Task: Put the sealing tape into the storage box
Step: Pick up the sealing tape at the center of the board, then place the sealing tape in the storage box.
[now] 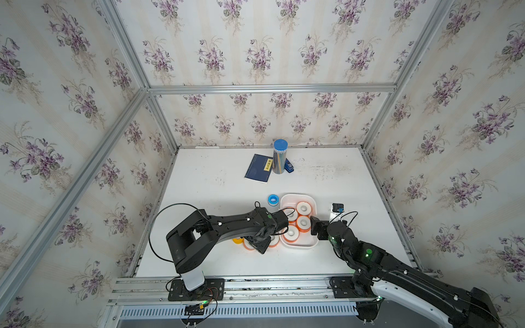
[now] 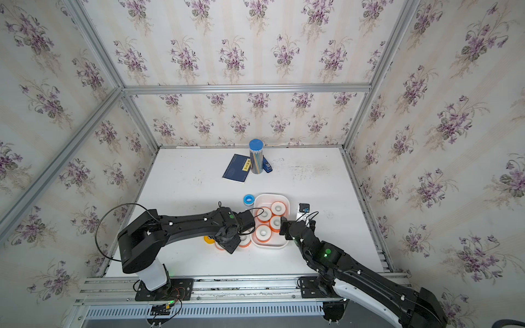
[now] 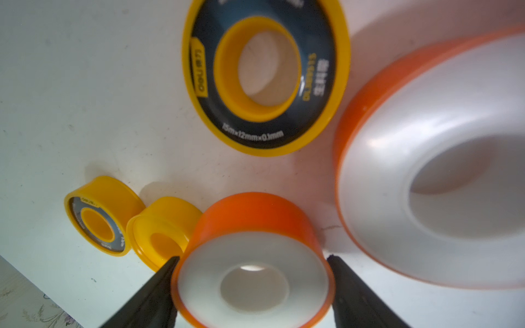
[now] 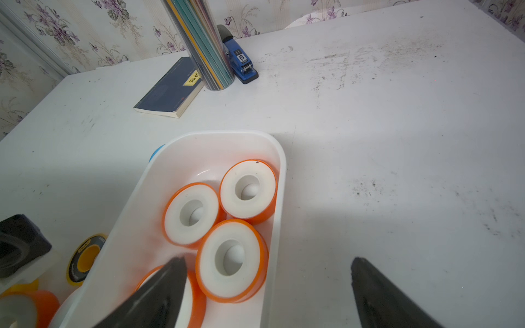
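Storage box [image 1: 295, 196] lies long axis front-to-back, four orange-rimmed rolls [image 4: 247, 190] flat inside, holes up. L gripper [image 3: 252, 257] straddles fifth roll [image 3: 255, 215] on table [image 1: 213, 193] beside box, tips at rim; firm pinch can't be told. R gripper [image 4: 268, 259] gapes empty over box. Yellow-black roll [image 3: 255, 133] reads "15m×12mm×0.1mm".
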Robot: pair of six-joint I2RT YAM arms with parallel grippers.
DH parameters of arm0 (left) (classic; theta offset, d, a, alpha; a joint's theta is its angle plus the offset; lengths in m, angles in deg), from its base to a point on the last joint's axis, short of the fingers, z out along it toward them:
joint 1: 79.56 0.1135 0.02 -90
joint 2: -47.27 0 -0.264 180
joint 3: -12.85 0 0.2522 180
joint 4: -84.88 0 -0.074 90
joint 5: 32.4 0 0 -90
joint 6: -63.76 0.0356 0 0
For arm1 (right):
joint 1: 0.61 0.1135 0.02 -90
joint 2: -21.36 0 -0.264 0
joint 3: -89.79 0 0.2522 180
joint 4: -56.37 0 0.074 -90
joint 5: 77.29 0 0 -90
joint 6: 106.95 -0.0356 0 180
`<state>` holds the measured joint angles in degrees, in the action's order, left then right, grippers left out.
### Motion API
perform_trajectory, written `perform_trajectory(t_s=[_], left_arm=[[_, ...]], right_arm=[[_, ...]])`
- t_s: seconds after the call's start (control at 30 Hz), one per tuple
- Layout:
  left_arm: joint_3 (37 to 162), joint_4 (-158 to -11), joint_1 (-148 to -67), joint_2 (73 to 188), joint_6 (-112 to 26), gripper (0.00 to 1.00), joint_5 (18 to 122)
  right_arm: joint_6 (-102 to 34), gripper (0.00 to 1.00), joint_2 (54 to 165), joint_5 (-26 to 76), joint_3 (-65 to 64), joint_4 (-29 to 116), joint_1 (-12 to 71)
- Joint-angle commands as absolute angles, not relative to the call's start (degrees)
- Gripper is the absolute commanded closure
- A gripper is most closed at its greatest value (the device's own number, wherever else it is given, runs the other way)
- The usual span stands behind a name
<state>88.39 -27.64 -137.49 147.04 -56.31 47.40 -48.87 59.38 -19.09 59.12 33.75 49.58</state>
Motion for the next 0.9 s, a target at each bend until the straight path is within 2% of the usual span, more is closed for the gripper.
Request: perform_trajectory(t_s=[0.0,0.27,0.57,0.73,0.87], left_arm=[[88.23,-27.48,-137.57,146.94,-57.00,0.22,47.49],[88.66,-26.94,-137.74,145.08,-57.10,0.33,47.40],[91.55,-25.62,-138.01,138.58,-55.78,0.34,47.55],[100.15,-25.62,-137.96,139.31,-52.09,0.34,51.38],[109.38,-25.18,-137.75,144.95,-49.47,0.34,52.98]], right_arm=[[-49.04,0.06,59.51,-19.19,58.90,34.99,49.57],[-49.05,0.06,59.50,-19.14,58.97,35.01,49.57],[-49.09,0.06,59.59,-19.11,58.93,35.05,49.57],[-49.03,0.06,59.20,-19.12,59.05,34.96,49.57],[-49.33,0.07,58.50,-19.39,59.23,34.78,49.57]])
